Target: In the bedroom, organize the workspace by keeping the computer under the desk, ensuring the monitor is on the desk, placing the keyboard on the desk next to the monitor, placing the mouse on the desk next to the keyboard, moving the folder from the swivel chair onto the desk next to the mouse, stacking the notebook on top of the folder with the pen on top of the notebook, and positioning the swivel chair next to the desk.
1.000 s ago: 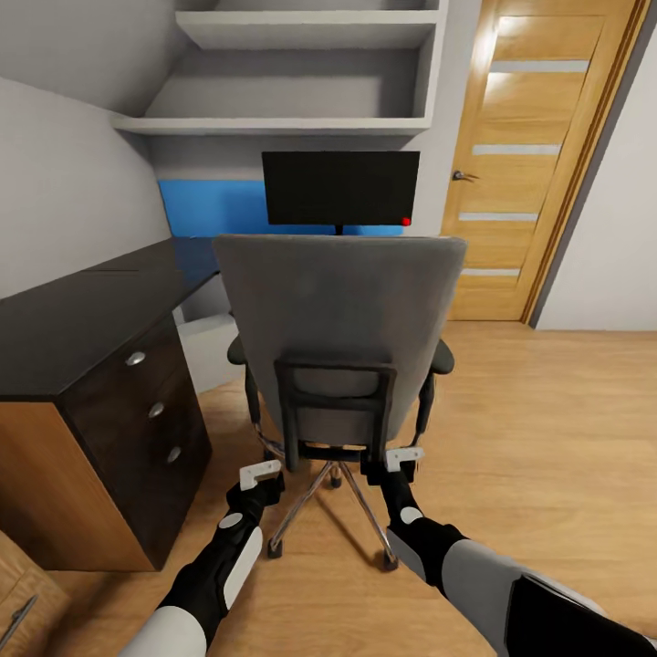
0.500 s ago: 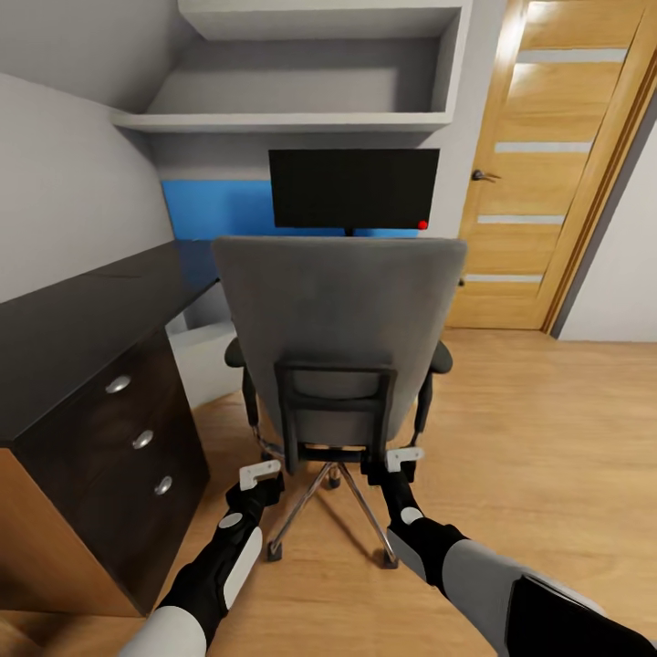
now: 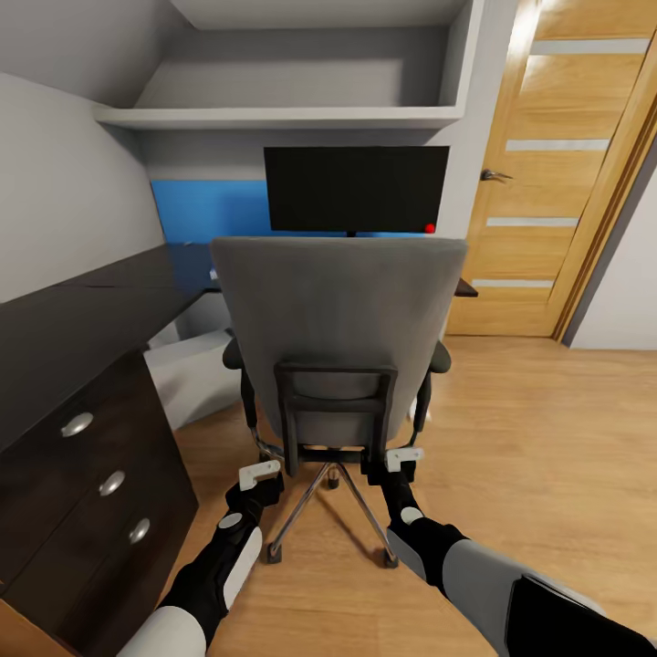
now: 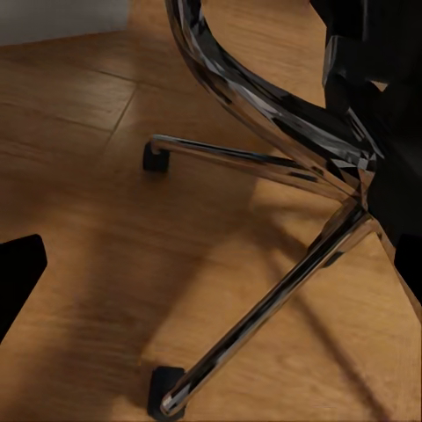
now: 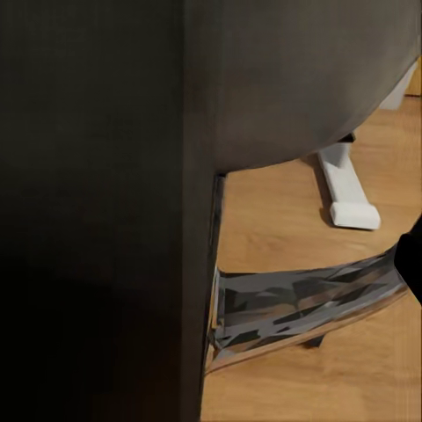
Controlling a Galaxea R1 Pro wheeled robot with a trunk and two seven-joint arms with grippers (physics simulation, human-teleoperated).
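One swivel chair (image 3: 339, 319), one monitor (image 3: 356, 188) on one desk (image 3: 55, 324), two grippers' fingers, state unclear

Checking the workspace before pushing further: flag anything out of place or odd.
Nothing looks damaged or spilled. The swivel chair stands upright on the floor, its back to the robot, in front of the monitor on the desk. Its seat is hidden, so any folder there cannot be judged.

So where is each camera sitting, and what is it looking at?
Head view: up on the robot's head, looking down at the swivel chair, monitor, left gripper and right gripper.
Left wrist view: low on the left arm, facing the chrome chair base.
Right wrist view: on the right arm, close against the chair's back.
All share the chair.
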